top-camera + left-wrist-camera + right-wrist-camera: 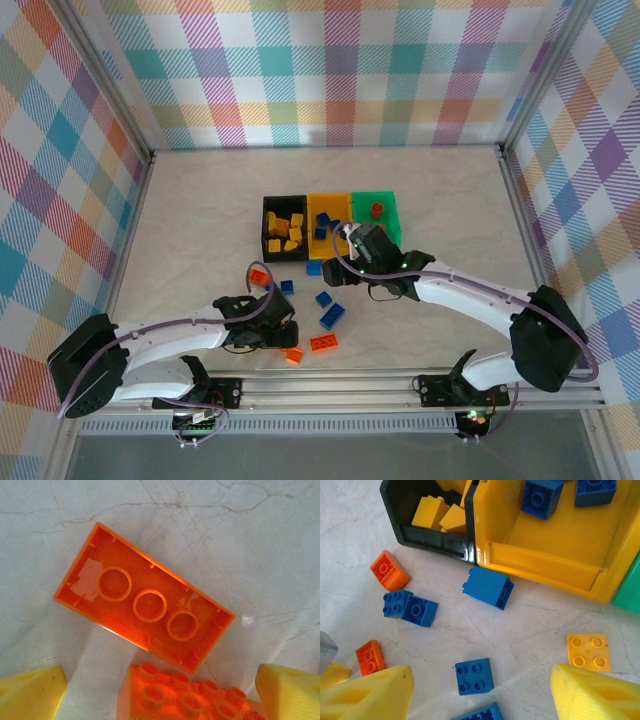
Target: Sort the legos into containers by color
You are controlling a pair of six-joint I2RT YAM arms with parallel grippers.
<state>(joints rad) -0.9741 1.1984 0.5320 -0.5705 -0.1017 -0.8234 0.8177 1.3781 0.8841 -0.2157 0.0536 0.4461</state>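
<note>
Near the table's [200,220] front edge, the left gripper [160,694] hung wide open and empty over a flipped orange brick [145,605], with a studs-up orange brick [185,696] close beside it. That looked like a pick being lined up for the green bin [392,228]. The right gripper [480,695] was open and empty too, above a loose blue brick [475,676] before the yellow bin [545,555]. Next, the left needed to drop squarely and close on one brick, not both.
</note>
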